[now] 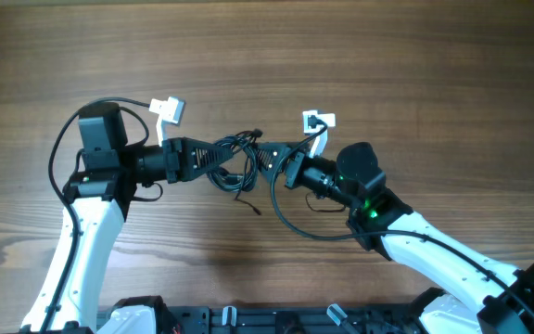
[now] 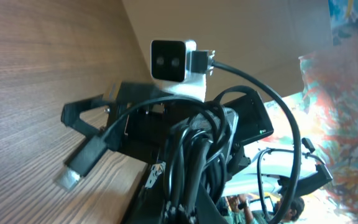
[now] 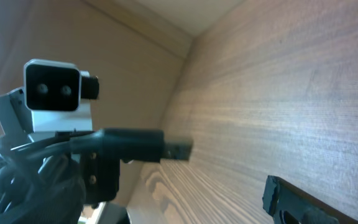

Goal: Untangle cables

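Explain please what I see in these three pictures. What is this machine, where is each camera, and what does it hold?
These are two robot arms at a wooden table. The overhead picture looks down from above; the other two come from small cameras on each wrist. The left gripper and the right gripper meet in the middle, both at a knotted bundle of thin black cables. Whether either one is clamped on it, I cannot tell. In the right wrist picture a black USB plug of the bundle sticks out above the table.
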